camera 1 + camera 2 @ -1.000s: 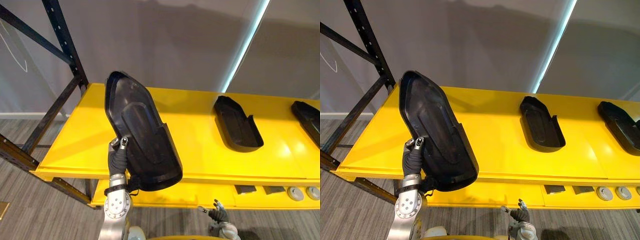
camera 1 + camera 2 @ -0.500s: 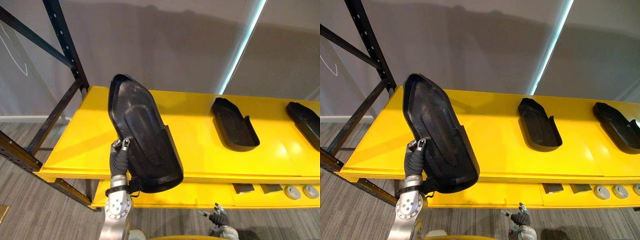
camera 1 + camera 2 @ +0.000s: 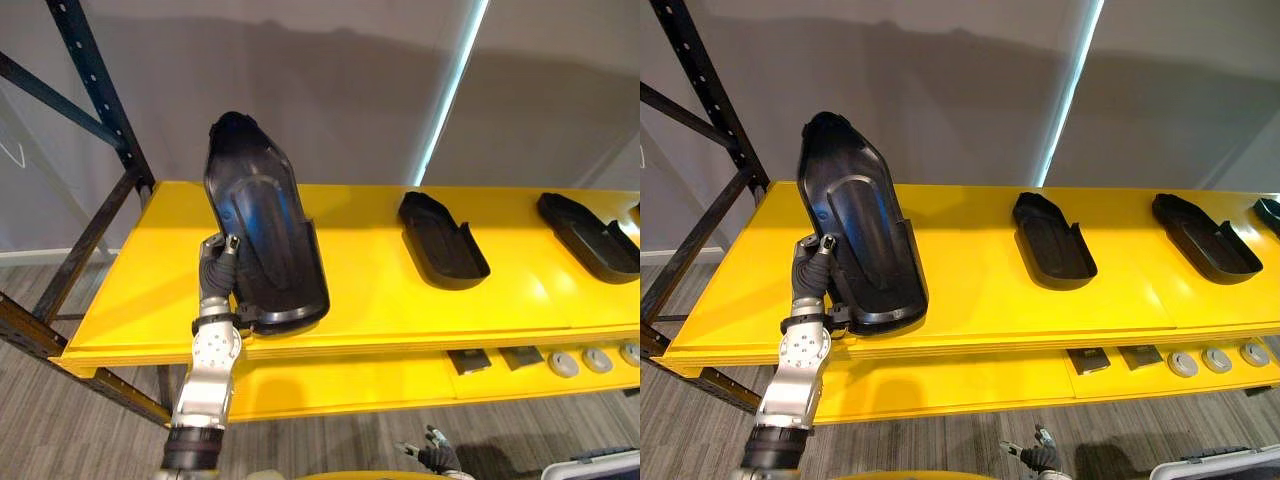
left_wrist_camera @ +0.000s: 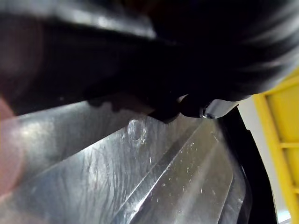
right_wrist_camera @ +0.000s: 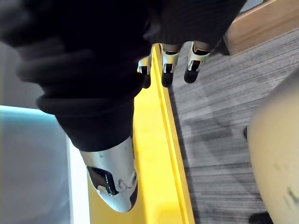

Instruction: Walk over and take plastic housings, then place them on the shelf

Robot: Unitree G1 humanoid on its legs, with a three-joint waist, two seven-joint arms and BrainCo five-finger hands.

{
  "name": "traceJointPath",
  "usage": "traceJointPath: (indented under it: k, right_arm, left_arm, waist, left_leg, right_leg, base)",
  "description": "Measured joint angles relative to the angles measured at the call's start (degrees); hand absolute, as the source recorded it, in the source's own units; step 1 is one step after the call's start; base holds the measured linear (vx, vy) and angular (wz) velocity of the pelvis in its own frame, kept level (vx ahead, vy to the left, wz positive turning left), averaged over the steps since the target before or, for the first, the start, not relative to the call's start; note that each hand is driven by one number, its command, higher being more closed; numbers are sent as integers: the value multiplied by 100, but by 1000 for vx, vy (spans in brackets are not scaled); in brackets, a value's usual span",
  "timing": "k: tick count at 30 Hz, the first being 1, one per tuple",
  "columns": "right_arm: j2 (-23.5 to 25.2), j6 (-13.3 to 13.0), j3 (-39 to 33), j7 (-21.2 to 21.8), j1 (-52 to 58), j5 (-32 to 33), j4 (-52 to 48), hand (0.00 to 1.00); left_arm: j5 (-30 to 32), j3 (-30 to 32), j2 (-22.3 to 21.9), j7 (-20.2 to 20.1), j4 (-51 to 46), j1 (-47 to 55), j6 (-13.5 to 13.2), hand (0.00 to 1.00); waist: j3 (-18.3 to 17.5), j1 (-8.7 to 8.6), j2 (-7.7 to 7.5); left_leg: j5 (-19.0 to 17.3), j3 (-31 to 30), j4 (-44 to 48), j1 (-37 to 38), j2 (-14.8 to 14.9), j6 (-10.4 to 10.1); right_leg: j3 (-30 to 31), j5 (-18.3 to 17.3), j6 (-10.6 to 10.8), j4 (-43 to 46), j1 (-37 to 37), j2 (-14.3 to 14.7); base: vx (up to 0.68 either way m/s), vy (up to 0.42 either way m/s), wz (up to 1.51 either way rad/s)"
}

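Down comes the black housing (image 3: pixel 265 230): its lower end now sits over the front of the yellow shelf (image 3: pixel 370 300), where a second ago it hung out past the edge. It stands steep, and our left hand (image 3: pixel 213 280) is clamped on its lower side, thumb across the face. Further right on that shelf lie a second housing (image 3: pixel 443 240) and a third housing (image 3: pixel 585 225), well apart. The lower level (image 3: pixel 330 385) carries dark blocks (image 3: pixel 468 361) and grey discs (image 3: pixel 563 364). Our right hand (image 3: pixel 438 458) hangs low, fingers relaxed.
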Motion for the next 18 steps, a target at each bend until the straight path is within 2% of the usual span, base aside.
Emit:
traceJointPath:
  k: [4, 8, 9, 11, 16, 18]
  right_arm:
    - [-59, 0, 0, 9, -6, -52, 26, 0]
    - [-87, -6, -1, 14, -35, -85, 34, 0]
    - [-93, -6, -1, 18, -54, -97, 39, 0]
    - [-86, -12, -1, 19, -67, -100, 38, 0]
    - [-84, -28, -2, 121, -73, -106, 20, 0]
    - [-74, -30, -2, 121, -85, -106, -4, 0]
  left_arm:
    - [2, 4, 332, -38, 651, -449, 142, 100]
    - [13, 37, 438, -75, 1070, -796, 205, 100]
    - [16, 38, 492, -125, 1135, -847, 264, 0]
    - [82, 40, 539, -149, 1236, -881, 270, 0]
    - [123, 214, 551, -137, 1541, -1065, 368, 0]
    - [125, 214, 550, -129, 1634, -1175, 371, 0]
  waist:
    - [29, -12, 42]
    - [58, -20, 68]
    - [64, -34, 76]
    - [77, -88, 64]
    - [104, -99, 62]
    - [132, -144, 54]
  left_leg:
    - [201, -1, -319, 78, -12, -17]
    - [411, 0, -607, 94, -57, -8]
    - [483, 8, -698, 95, -72, 1]
    - [613, 16, -916, 142, -121, -16]
    - [999, -91, -1729, 478, -239, -95]
    - [1041, -129, -1845, 479, -251, -85]
  right_leg:
    - [87, 156, -13, -15, -91, 27]
    - [149, 307, -45, -86, -214, -7]
    - [161, 347, -44, -87, -242, -16]
    - [200, 363, -49, -88, -342, -36]
    - [300, 343, -63, -88, -470, -7]
    - [300, 343, -62, -89, -497, -7]
  base:
    - [-2, -10, -8]
    - [-73, 8, -11]
    - [-94, 0, -6]
    - [-139, -2, -9]
    - [-134, -13, -16]
    - [-95, -3, 3]
